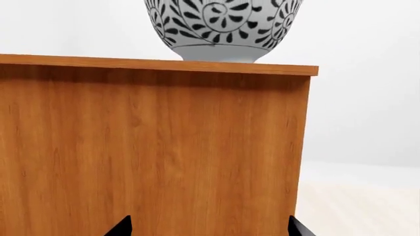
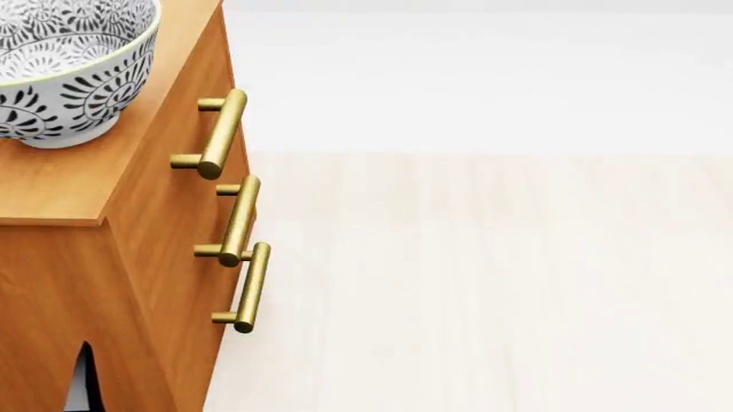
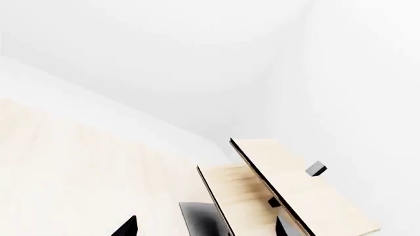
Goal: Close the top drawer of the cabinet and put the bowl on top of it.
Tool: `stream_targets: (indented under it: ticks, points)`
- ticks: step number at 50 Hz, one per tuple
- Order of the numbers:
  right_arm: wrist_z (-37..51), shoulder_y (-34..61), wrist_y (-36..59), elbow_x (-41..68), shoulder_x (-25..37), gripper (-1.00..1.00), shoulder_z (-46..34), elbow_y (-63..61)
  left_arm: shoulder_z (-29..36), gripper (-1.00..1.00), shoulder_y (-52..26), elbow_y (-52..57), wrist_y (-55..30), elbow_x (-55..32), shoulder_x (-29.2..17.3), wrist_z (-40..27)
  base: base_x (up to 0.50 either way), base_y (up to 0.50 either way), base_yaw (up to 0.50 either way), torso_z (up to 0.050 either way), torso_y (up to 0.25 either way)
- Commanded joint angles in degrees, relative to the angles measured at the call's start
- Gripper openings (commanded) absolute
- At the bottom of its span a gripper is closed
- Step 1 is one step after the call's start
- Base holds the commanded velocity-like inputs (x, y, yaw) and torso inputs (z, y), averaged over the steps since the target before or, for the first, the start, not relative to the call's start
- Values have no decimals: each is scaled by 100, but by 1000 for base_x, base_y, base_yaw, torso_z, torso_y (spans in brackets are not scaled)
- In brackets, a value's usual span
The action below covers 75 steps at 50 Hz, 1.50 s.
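the round deep white ceramic bowl with dark grey floral-leaf pattern [image 2: 63, 64] sits upright on the flat top of the orange-brown wood-grain cabinet [image 2: 69, 184], near its front edge, glossy glaze, plain white foot ring. left wrist view shows the same bowl [image 1: 223, 29] on the slab top, which overhangs the cabinet's plain side panel [image 1: 151, 147]. the top drawer [image 2: 195, 86] looks flush with the two lower drawers [image 2: 189, 283], so shut as far as this steep angle lets me judge. all three carry brass-coloured cylindrical bar handles on two short posts; top one [image 2: 218, 133] is smooth with a satin sheen. no labels or writing anywhere. left gripper [image 1: 210, 227]: only two black fingertips show, spread wide, empty, pointed level at the side panel. right gripper [image 3: 206, 228]: tips wide apart, empty, aimed past pale slanted wooden boards [image 3: 295, 191] toward a white wall. floor is pale wood plank [image 2: 493, 283].
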Motion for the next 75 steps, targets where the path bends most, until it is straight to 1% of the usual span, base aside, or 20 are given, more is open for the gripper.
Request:
stream_targets:
  ticks: [1,6,21,38,46,60,68,75]
  points:
    - [84,-147,-354,-102,7,100,-142,111,3,100,47,122,-21,14,-30,-55,0,0,0,0,0]
    - [119,-171,-438,-132,7,100,-155,116,12,100,57,182,-46,19,-44,-79,0,0,0,0,0]
    - [241,-111,-280,-267,7,100,-64,-188,25,100,130,365,-45,41,-91,-129,0,0,0,0,0]
    - [571,160,410,-513,7,100,246,-1099,-155,100,398,986,-5,45,-269,-307,0,0,0,0,0]
    - [774,341,925,-528,7,100,448,-1657,-243,100,484,1178,9,11,-329,-370,0,0,0,0,0]
    - [1005,666,1625,-348,7,100,811,-2411,-407,100,660,1420,123,-50,-415,-440,0,0,0,0,0]
    - [1126,733,1868,-341,7,100,902,-2729,-496,100,782,1639,157,-63,-478,-502,0,0,0,0,0]
    - [1247,945,2262,-108,7,100,1136,-3122,-560,100,908,1803,235,-39,-516,-541,0,0,0,0,0]
